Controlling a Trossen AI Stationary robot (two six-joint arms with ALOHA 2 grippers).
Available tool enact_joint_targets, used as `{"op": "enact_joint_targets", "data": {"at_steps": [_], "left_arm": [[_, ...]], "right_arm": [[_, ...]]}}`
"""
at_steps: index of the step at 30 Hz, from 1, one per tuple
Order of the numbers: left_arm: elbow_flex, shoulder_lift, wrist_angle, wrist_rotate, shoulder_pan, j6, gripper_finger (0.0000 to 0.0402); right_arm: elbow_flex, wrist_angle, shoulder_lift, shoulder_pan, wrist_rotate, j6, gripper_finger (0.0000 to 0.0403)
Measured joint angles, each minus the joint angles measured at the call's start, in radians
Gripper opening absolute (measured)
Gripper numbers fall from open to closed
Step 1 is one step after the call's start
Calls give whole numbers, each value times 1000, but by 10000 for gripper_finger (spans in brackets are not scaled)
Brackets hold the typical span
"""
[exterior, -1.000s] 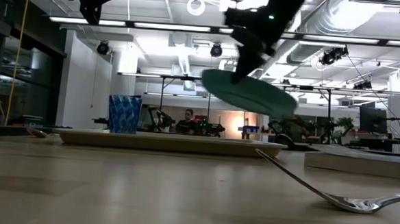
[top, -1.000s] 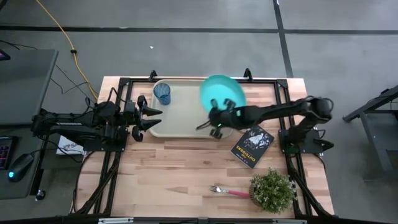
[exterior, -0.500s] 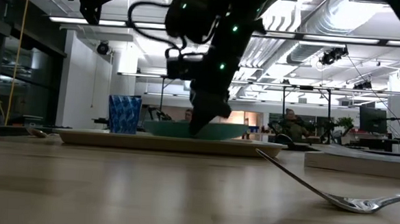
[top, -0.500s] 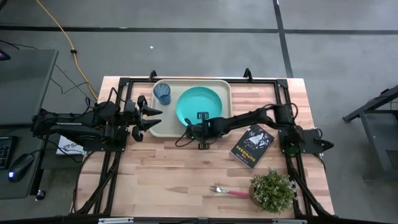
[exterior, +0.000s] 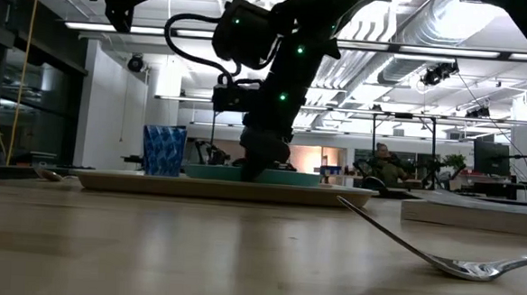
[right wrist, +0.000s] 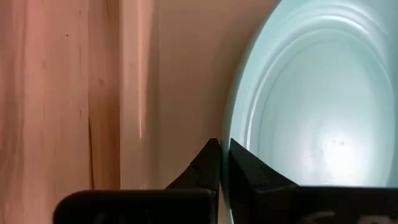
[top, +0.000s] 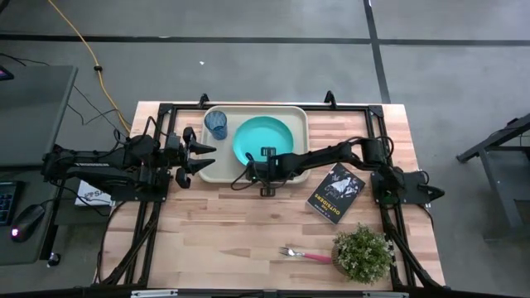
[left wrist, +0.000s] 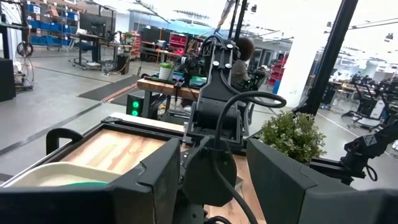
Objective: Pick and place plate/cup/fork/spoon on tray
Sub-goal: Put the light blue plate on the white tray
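Observation:
The turquoise plate (top: 265, 139) lies flat in the cream tray (top: 217, 171), to the right of the blue cup (top: 217, 124), which stands upright in the tray's far left corner. My right gripper (top: 251, 170) reaches in from the right and is shut on the plate's near-left rim; the right wrist view (right wrist: 222, 163) shows this close up. My left gripper (top: 205, 157) waits open at the tray's left edge. The fork (top: 303, 255) lies on the table near the front edge. I cannot make out the spoon. My right gripper pinches the plate's rim (right wrist: 227, 140) at its near-left edge between its two fingers, one inside the rim and one outside. The fingers point down, slanting from the table's right. The plate lies flat on the tray floor (exterior: 210, 173).
A black book (top: 335, 193) lies right of the tray under my right arm. A potted plant (top: 363, 252) stands at the near right, beside the fork. Bare wood lies in the table's middle and near left.
My right gripper has carried the plate from above the tray's far right corner, where it hung tilted, down and to the left. The plate now lies flat on the tray.

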Motion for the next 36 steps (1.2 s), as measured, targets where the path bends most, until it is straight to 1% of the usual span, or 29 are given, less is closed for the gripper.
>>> {"op": "enact_joint_targets", "data": {"at_steps": [12,16,19,25,29,32,36], "left_arm": [[0,0,0,0,0,-1,168],[0,0,0,0,0,-2,168],[0,0,0,0,0,-2,168],[0,0,0,0,0,-1,168],[0,0,0,0,0,1,168],[0,0,0,0,0,1,168],[0,0,0,0,0,1,168]], "right_arm": [[-1,19,0,0,-2,6,0],[-1,19,0,0,-36,7,3],[-1,18,0,0,-35,4,20],[-1,17,0,0,-1,-2,81],[22,-26,0,0,21,-22,112],[63,-85,0,0,21,-24,124],[128,-208,-1,0,17,-23,128]]}}
